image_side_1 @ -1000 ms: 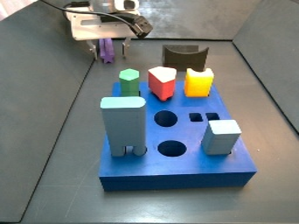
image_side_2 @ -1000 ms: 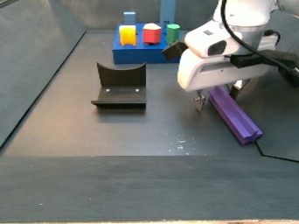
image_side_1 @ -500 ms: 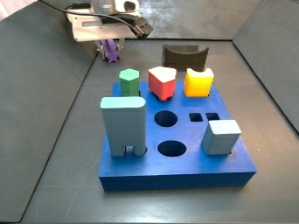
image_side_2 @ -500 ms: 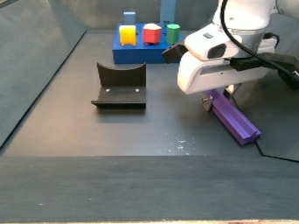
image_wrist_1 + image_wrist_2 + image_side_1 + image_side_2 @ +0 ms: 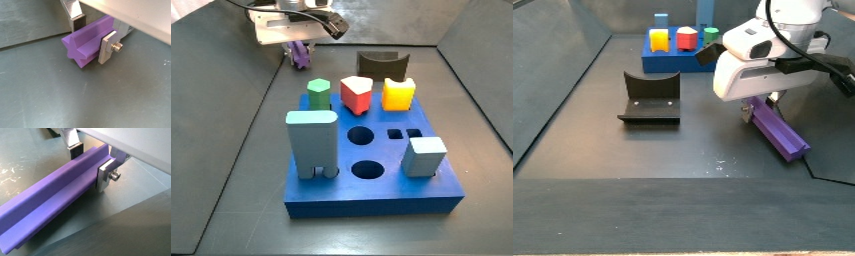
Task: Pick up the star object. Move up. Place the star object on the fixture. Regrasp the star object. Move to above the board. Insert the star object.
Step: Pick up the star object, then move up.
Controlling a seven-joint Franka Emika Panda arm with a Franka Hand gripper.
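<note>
The purple star object [image 5: 779,133] is a long ridged prism, gripped near one end and slanting down from the gripper [image 5: 762,107]. Both wrist views show the silver fingers closed on its ridged sides [image 5: 83,45] [image 5: 53,198]. In a side view the gripper [image 5: 295,44] is at the far left, behind the board, with the star object [image 5: 299,57] hanging under it, low over the floor. The dark fixture [image 5: 649,98] [image 5: 382,64] stands apart with its curved top bare; it also shows beyond the board. The blue board [image 5: 372,195] has open round and square holes.
On the board stand a green hexagonal peg [image 5: 318,93], a red-and-white peg [image 5: 357,95], a yellow peg [image 5: 400,94], a tall teal block [image 5: 311,140] and a light blue-grey block [image 5: 424,155]. Grey walls enclose the dark floor [image 5: 633,160].
The gripper has risen a little, and the star object has come up with it. The fixture and the board have not moved.
</note>
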